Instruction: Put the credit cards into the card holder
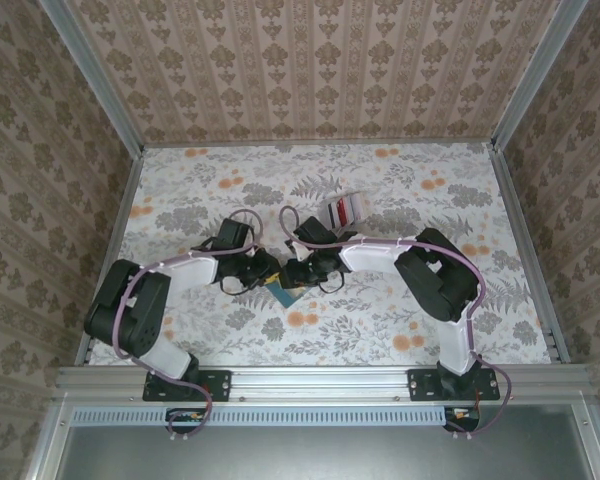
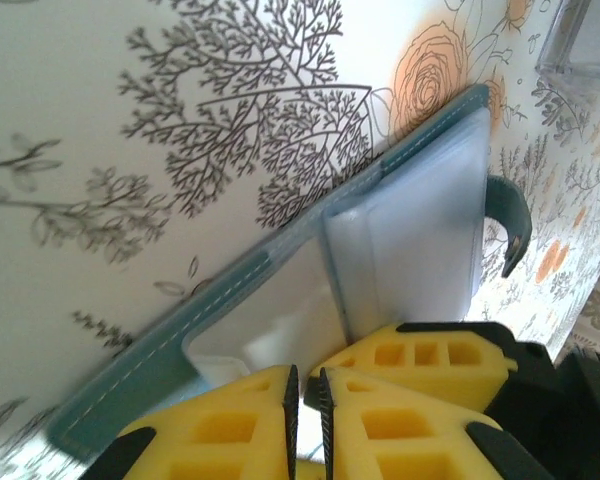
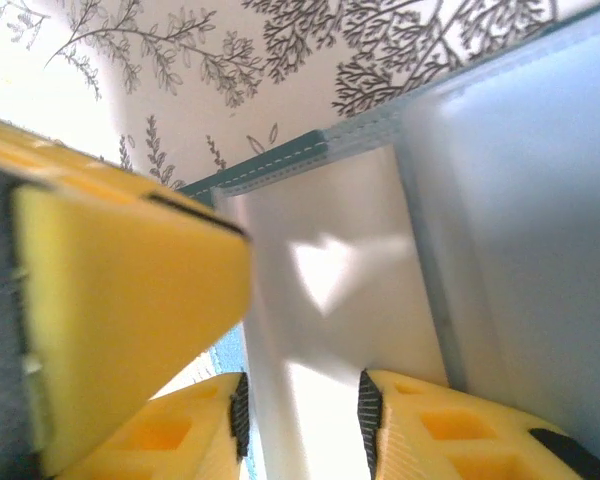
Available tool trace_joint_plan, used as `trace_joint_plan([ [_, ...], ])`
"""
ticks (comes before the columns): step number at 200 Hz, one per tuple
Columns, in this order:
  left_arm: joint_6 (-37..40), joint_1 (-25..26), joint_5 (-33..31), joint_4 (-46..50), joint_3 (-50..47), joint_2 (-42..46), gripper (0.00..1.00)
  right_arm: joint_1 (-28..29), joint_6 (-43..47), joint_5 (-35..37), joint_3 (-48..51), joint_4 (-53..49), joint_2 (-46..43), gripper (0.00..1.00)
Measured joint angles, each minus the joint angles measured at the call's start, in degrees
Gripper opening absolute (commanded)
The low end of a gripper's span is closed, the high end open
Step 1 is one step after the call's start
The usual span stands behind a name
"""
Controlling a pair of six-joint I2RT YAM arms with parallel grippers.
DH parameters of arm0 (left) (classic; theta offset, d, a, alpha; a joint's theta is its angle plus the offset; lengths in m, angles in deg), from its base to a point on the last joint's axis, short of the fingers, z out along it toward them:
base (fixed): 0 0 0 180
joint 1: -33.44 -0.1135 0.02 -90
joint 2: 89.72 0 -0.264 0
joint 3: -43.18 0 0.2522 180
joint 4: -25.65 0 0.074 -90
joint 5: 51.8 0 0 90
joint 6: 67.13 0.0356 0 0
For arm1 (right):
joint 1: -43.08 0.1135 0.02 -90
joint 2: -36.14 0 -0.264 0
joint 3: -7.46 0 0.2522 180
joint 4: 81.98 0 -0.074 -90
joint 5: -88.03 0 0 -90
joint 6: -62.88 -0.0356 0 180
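two arms meet at the middle of the floral table [image 1: 180, 190], over one teal wallet [image 1: 281, 294] lying open between their wrists. the left gripper [image 2: 306, 385] has its yellow fingers [image 2: 220, 430] pressed almost together at the wallet's [image 2: 410, 230] near edge, just above its pale inner flap. one small teal tab [image 2: 505, 220] curls off the wallet's far side. the right gripper [image 3: 303, 385] stands with its jaws apart. between them lies one pale card [image 3: 320, 280], flat against the wallet's light blue inside and just below the stitched teal rim [image 3: 280, 165]. whether the pads touch the card, or whether it sits under a clear sleeve, is hard to make out. a blurred yellow block [image 3: 120, 300], close to the lens, cuts off the left of the right wrist view. one grey tray [image 1: 329, 210] sits just beyond the right arm, holding red and white cards [image 1: 350, 206] on edge, too small to count. from above, both grippers are largely hidden under their own wrists and cables.
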Motion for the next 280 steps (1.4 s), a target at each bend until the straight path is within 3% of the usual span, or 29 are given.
trace_joint_plan([
  [62, 0.7, -1.6, -0.2, 1.5, -5.0, 1.8, 0.18, -1.0, -1.2, 0.2, 0.9, 0.9, 0.2, 0.17],
  [75, 0.7, -1.9, -0.1, 1.4, -5.1, 2.2, 0.18, -0.8, -1.0, 0.7, 0.8, 0.7, 0.2, 0.18],
  [89, 0.8, -2.1, -0.1, 1.8, -5.1, 2.5, 0.18, -0.8, -1.0, 0.5, 0.8, 0.9, 0.2, 0.30],
  [131, 2.0, -3.0, -0.5, 3.1, -5.1, 2.8, 0.17, -0.6, -1.5, -0.9, 1.8, 3.0, -0.6, 0.31],
  [210, 2.0, -3.1, -0.6, 2.2, -5.4, 2.1, 0.17, -3.7, -6.2, -2.6, 4.1, 6.1, -4.3, 0.14],
  [280, 2.2, -3.4, 0.1, 1.9, -5.4, 1.7, 0.17, -5.8, -7.5, -0.2, 6.8, 6.8, -7.0, 0.14],
])
